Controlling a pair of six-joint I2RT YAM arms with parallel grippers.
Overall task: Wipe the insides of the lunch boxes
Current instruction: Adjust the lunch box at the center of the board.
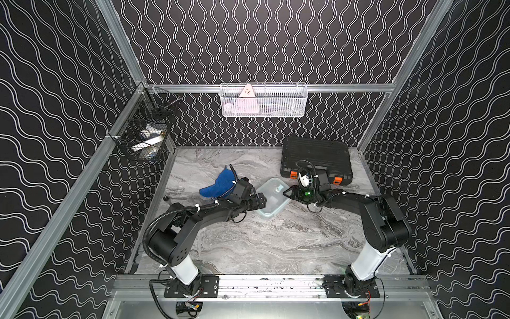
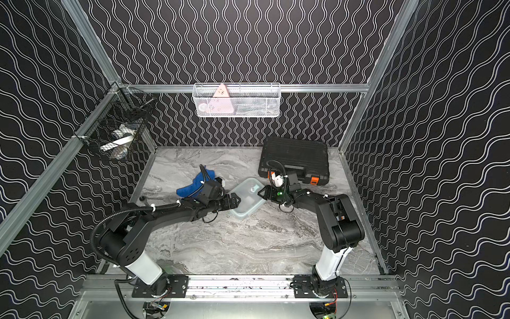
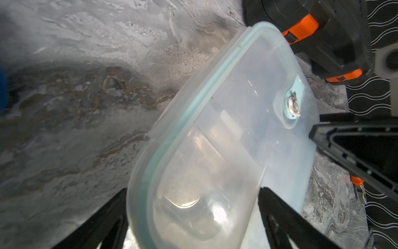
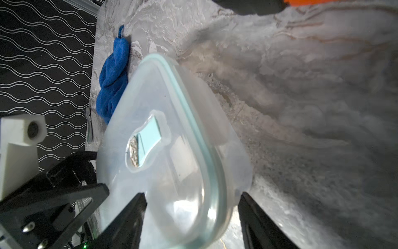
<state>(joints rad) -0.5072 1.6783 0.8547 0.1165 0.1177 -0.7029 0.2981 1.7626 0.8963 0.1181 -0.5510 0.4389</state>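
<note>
The lunch box (image 1: 273, 198), its lid (image 4: 185, 138) on, lies on the marble table (image 1: 262, 243) between the two grippers. The left gripper (image 3: 193, 189), on a low arm stretched forward, spreads its jaws wide, released, astride one corner. The right gripper (image 4: 191, 194), forearm level and reaching inward, straddles the opposite end; whether it clamps cannot be told. A blue cloth (image 1: 218, 183) lies beside the left wrist, and a black case (image 1: 314, 154) lies beyond the right.

Wavy black walls (image 1: 262, 41) — marble tabletop (image 1: 262, 243)
</note>
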